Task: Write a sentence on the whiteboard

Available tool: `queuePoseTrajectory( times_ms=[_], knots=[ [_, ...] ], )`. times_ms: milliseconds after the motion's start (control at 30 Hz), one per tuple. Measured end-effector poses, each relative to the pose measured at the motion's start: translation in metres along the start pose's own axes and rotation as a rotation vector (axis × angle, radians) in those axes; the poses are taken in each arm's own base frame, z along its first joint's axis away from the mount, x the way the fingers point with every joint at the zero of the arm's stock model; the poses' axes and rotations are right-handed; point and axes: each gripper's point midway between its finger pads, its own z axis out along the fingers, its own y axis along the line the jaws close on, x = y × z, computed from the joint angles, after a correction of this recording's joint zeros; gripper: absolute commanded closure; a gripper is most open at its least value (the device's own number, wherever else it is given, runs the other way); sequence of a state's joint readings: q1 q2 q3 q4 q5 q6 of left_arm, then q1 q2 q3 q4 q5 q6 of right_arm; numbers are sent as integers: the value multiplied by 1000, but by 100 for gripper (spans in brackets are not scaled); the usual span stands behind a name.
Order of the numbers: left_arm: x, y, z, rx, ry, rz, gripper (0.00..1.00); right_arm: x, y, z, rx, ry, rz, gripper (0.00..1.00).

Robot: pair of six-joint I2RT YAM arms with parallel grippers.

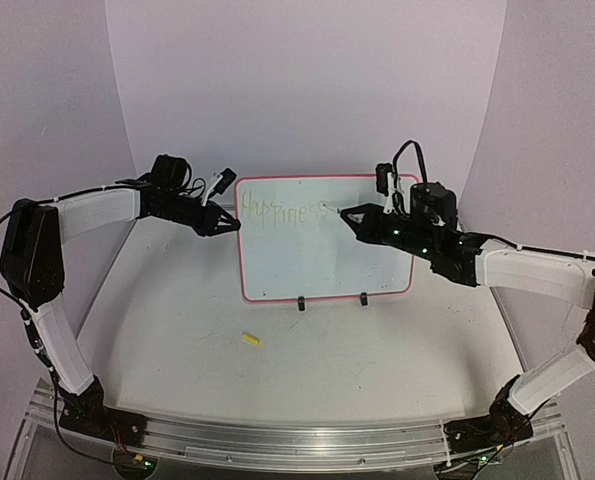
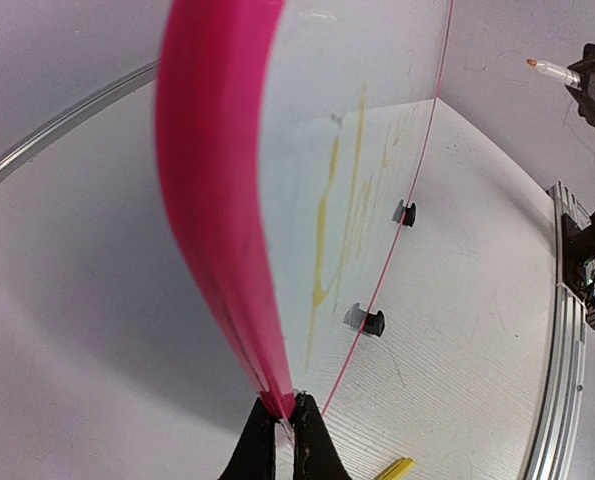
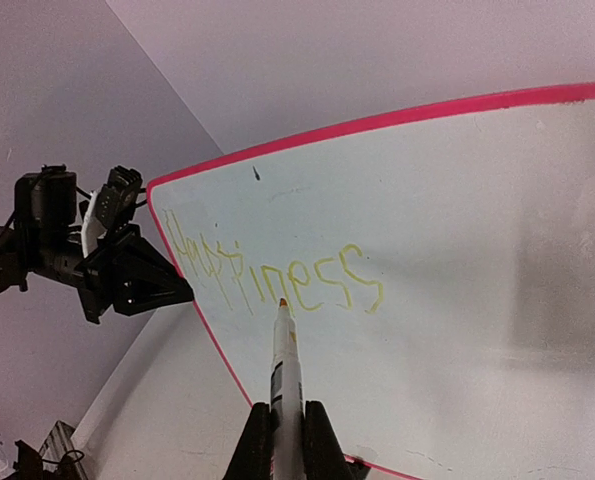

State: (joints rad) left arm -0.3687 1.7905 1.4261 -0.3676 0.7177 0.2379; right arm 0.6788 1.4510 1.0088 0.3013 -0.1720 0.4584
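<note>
Nearest is a little yellow piece (image 1: 250, 339) lying on the table (image 1: 177, 330). Behind it the whiteboard (image 1: 327, 260) stands upright mid-table on its clip feet (image 1: 300, 302). The left gripper (image 1: 229, 226) is clamped on its left edge. The right gripper (image 1: 345, 214) pinches a marker (image 3: 285, 360), tip pointing at the faint yellow sentence (image 1: 287, 211), just "Happiness" up top.

Pale lilac walls (image 1: 307, 80) close in behind and beside a white table (image 1: 167, 310). A metal rail (image 1: 297, 438) runs along its near edge. The light is soft and even.
</note>
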Motion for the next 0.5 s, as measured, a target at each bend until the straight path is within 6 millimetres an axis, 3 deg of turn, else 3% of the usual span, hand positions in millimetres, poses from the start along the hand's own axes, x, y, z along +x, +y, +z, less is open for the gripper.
queuePoseTrajectory(
  times_ms=[200,500],
  knots=[
    [0,0,0,-3,1,1,100,-10,-2,-14,-35,17,-17,100],
    [0,-1,1,-2,2,2,100,-2,-32,-16,10,61,-2,100]
  ],
)
